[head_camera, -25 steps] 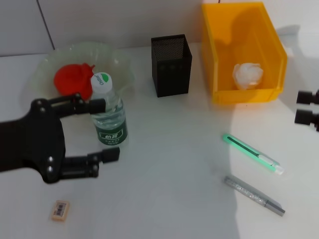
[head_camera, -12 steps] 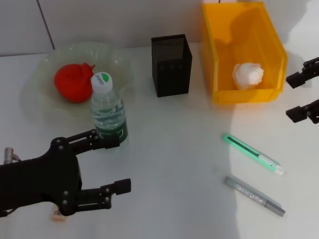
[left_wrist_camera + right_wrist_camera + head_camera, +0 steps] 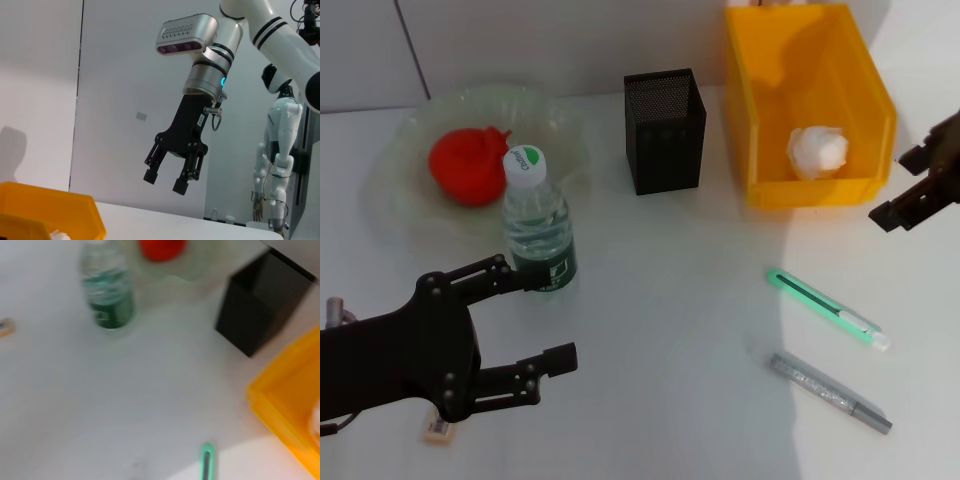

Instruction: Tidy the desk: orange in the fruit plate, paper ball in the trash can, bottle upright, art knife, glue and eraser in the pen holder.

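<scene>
White tabletop (image 3: 670,300) carries everything. Left end effector (image 3: 542,320) hovers open just in front of the upright bottle (image 3: 537,225); the eraser (image 3: 437,430) peeks out beneath it. Right end effector (image 3: 165,180), fingers parted, hangs beside the trash can (image 3: 807,100) holding the paper ball (image 3: 817,150).

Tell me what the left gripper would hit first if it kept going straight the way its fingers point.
Probably nothing: the open left gripper points across bare table, passing just in front of the bottle, though depth is unclear.

eraser (image 3: 436,430) mostly hidden | left pincer (image 3: 542,322) covers it
</scene>
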Tool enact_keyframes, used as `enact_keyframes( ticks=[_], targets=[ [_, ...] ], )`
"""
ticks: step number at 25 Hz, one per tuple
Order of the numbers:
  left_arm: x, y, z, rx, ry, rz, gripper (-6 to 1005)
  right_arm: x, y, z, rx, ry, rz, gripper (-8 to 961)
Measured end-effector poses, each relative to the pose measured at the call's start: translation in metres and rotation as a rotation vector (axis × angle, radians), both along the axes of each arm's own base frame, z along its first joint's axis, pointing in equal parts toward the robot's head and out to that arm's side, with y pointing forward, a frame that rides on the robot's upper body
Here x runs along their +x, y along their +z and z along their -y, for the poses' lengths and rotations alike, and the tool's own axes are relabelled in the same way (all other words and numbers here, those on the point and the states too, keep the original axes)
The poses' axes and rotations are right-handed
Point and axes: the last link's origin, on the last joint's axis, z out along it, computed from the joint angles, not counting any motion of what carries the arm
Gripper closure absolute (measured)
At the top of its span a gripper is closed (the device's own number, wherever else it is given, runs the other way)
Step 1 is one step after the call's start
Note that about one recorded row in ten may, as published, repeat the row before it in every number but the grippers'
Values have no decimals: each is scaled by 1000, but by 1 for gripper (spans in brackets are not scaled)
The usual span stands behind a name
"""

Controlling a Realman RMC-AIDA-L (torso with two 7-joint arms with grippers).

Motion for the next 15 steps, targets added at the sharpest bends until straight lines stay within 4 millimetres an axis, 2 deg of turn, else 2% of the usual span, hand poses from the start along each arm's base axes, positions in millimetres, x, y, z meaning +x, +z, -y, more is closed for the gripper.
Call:
enact_keyframes(
  ticks=[3, 4, 8, 13, 14, 15],
  targets=[
    [0, 0, -1, -1, 2, 1, 184, -1, -11, 0, 32, -115, 43, 148],
    [0, -2, -2, -3, 4, 1, 184, -2, -20, 4, 19, -126, 84, 148],
    [-1, -6, -5, -1, -10, -4, 184, -3, -26, 6, 21, -101, 113, 148],
    [-1, -9, -7, -7, -7, -1, 184, 9, -29, -2, 13, -195, 83, 149],
    [-2, -9, -7, -7, -6, -1, 184, 14, -37, -3, -12, -226, 79, 149],
    [-3, -10, -7, -5, -6, -1, 184, 14, -37, -3, -12, -226, 79, 149]
  ],
)
